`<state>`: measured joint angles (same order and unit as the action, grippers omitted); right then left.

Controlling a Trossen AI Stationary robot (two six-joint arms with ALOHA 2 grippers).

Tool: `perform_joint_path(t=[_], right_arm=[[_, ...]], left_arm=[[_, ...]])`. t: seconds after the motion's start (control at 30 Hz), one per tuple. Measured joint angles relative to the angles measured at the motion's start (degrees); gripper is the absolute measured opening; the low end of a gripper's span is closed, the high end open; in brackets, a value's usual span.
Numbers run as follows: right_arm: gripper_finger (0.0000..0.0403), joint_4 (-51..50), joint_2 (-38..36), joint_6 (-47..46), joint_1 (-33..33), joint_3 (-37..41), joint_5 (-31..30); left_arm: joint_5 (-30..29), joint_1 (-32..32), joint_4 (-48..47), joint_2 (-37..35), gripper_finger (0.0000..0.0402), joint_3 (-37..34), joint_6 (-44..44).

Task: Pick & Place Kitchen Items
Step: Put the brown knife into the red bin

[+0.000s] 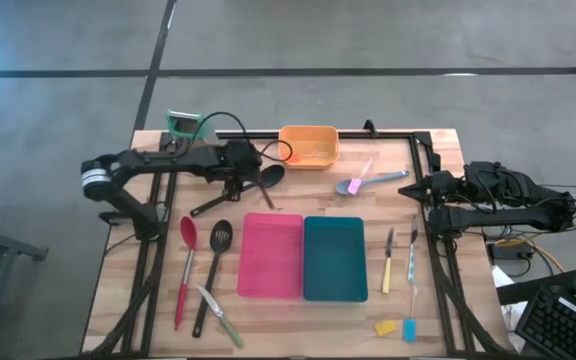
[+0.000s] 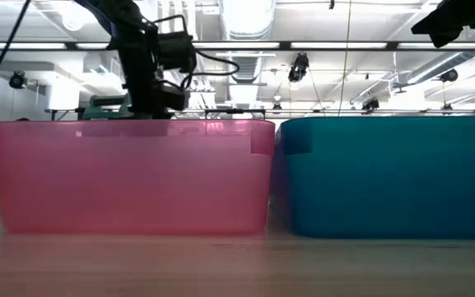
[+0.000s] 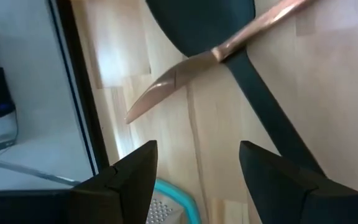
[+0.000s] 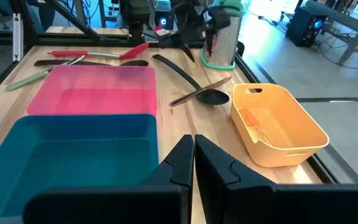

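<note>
Left pincer (image 1: 240,172) poised partly open over the black spoon (image 1: 243,190) at the tabletop's (image 1: 268,330) back left.

The spoon lies slantwise, bowl toward the orange basket (image 1: 309,146), a copper knife (image 3: 185,68) crossing it. The grater (image 1: 183,124) stands near behind. Pink bin (image 1: 272,256) is nearby. Right pincer (image 1: 430,200), closed, waits at right.

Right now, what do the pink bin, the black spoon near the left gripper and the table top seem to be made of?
Pink bin: likely plastic, semi-clear; light glows through its wall in the low view. Black spoon: probably matte plastic or nylon, with an even dull black surface. Table top: wood, with visible plank joints and grain, lightly glossy. The open left gripper hovers over the spoon.
</note>
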<state>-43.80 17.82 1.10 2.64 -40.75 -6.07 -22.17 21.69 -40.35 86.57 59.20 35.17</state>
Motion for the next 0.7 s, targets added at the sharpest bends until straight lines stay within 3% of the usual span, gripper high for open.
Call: perform_joint_path(t=[0.43, 0.7], right_arm=[[0.0008, -0.01, 0.00, 0.00, -0.01, 0.00, 0.00], [0.0008, 0.01, 0.00, 0.00, 0.01, 0.00, 0.00]], left_arm=[[-1.80, 2.97, 3.29, 8.26, 0.0232, 3.26, 7.38], [-1.92, 3.48, 3.70, 11.59, 0.0232, 3.92, 16.38]])
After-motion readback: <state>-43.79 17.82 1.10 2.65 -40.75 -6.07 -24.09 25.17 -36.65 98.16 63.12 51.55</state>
